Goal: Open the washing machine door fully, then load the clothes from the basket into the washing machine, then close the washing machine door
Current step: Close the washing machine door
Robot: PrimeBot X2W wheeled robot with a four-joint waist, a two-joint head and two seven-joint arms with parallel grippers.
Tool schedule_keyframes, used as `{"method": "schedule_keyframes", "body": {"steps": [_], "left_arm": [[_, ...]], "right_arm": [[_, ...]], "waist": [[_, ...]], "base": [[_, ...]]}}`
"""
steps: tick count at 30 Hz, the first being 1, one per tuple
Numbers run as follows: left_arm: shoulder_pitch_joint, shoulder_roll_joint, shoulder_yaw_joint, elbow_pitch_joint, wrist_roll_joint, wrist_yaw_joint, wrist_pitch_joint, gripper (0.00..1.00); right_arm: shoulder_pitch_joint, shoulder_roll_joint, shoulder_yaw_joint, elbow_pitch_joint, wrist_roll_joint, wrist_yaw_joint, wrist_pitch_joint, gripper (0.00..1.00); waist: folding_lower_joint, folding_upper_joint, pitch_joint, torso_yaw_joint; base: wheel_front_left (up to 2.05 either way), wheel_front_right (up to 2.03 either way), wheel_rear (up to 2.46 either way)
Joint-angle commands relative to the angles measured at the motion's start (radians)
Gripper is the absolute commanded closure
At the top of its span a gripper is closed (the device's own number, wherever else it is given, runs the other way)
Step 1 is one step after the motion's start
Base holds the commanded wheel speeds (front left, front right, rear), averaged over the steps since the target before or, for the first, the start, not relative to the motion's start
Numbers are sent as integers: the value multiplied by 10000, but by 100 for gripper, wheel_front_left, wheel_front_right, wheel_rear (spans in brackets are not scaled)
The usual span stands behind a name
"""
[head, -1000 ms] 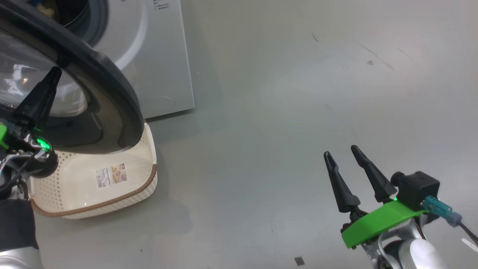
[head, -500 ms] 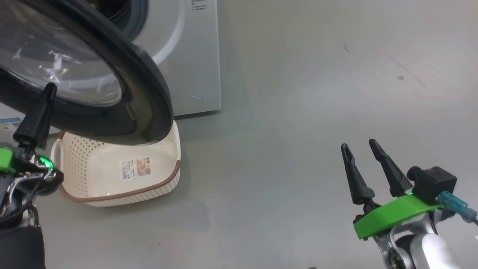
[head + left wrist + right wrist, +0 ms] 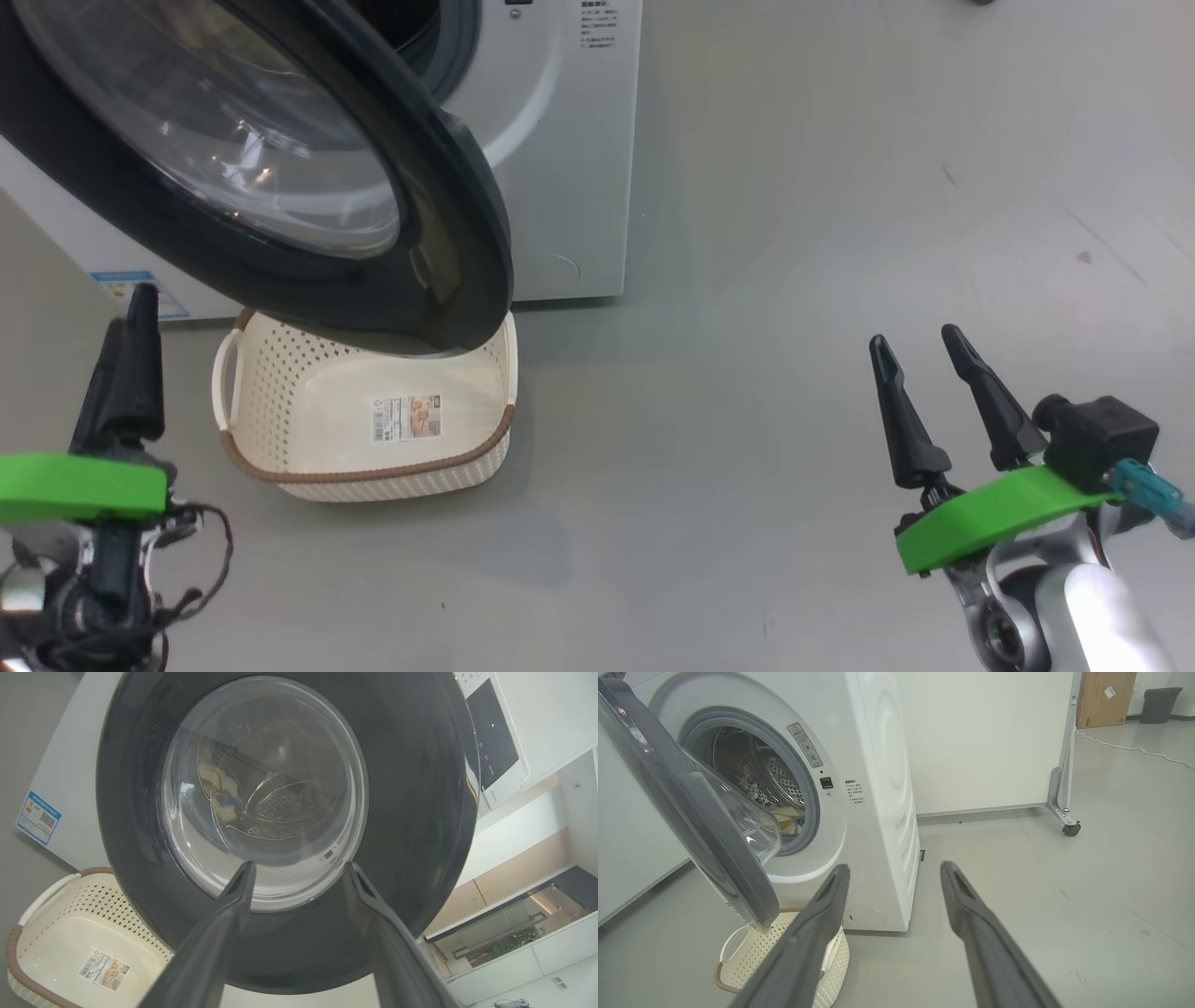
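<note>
1. Nearest to us, the left gripper [image 3: 299,867] holds its two long, dark, matt, tapering fingers spread wide with nothing between them. The head view shows it almost edge-on above a bright green plastic bracket [image 3: 79,485].
2. The right gripper [image 3: 915,336], well apart at the near right, is likewise spread wide and empty. It is over the smooth grey floor [image 3: 728,439], which has faint scuffs.
3. The basket [image 3: 280,373] sits on the floor just before the machine, to the left. It is cream perforated plastic with a brown woven-look rim and a white loop handle. Its label [image 3: 406,418] carries a barcode, but we cannot read the print.
4. The washing machine door [image 3: 448,233] has a wide glossy black rim and a clear bulging bowl. It stands partly swung out, with its low edge over the basket's far side, hiding that side. Its top left is cut off in the head view.
5. The washing machine [image 3: 569,140] is white, with a grey rubber gasket and a perforated steel drum. The blue sticker [image 3: 131,285] low on its front, the warning sticker [image 3: 804,745] by the opening and the small print beside it are all too small to read.
6. The clothes [image 3: 787,816] lie low inside the drum. They are soft cream-yellow folds with a touch of blue, partly hidden by the door's bowl.
7. Farthest off are a white partition [image 3: 994,742] on a castor, a cardboard box [image 3: 1106,697] and a dark bin [image 3: 1160,700].
</note>
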Motion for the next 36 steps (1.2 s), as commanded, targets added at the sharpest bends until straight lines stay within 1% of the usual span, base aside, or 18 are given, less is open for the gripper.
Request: {"method": "schedule_keyframes", "body": {"steps": [1,4,8,11,16,18,22,25,31,36], "left_arm": [[-111,431,239,-211,389,-69,-407,0],[269,570,-101,2,1636,-20,-1287,0],[751,708,-621,-40,3303,546,-1991,0],[1039,767,-980,-150,4274,996,-2299,0],[1504,800,-1531,-313,5399,1527,-2496,0],[1598,810,-1625,-309,5557,1603,-2506,0],[1911,873,-1883,-443,6162,1924,-2608,0],[2157,876,-1985,-671,6326,2080,-2578,0],[2408,892,-2106,-962,6443,2257,-2451,0],[2475,856,-2159,-1027,6431,2320,-2431,0]], "right_arm": [[-408,-51,123,-287,-106,35,-95,0],[-390,-51,16,-273,-183,35,-59,0],[-321,-51,-131,-285,-244,35,-25,0],[-268,-51,-142,-293,-304,35,41,0],[-143,-51,-116,-303,-371,35,149,0],[-108,-51,-106,-305,-376,35,168,0],[56,-51,-109,-313,-367,35,218,0],[182,-51,-132,-330,-314,35,238,0],[270,-51,-151,-362,-255,35,277,0],[274,-51,-133,-373,-259,35,308,0]], "waist": [[0,-1,-126,137],[0,-1,-287,306],[0,-1,-422,489],[0,-1,-480,575],[0,-1,-576,648],[0,-1,-591,652],[0,-1,-665,673],[0,-1,-708,673],[0,-1,-748,670],[0,-1,-769,683]], "base": [[0,0,0],[0,0,0],[0,0,0],[0,0,0],[0,0,0],[0,0,0],[0,0,0],[0,0,0],[0,0,0],[0,0,0]]}}
